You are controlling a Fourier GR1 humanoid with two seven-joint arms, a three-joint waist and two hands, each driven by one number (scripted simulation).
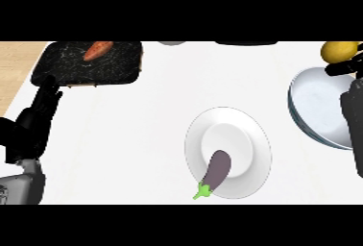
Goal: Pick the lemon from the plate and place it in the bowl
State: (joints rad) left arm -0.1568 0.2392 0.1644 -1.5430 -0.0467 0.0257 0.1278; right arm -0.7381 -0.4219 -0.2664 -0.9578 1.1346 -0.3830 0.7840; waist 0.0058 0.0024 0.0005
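Note:
The yellow lemon [340, 50] is at the far right, just beyond the far rim of the pale bowl [315, 108]. My right hand [352, 108] comes in along the right edge over the bowl, and its fingers [342, 68] curl against the lemon's underside, holding it. The white plate [237, 129] lies in the middle of the counter with only a purple eggplant [218, 169] on its near side. My left hand [34, 120] rests open at the left edge, fingers up.
A black cutting board [106, 65] with an orange carrot [97, 49] on it lies at the back left. A grey object [170, 43] and a dark one [245, 43] peek in at the back edge. Wooden surface shows at the far left.

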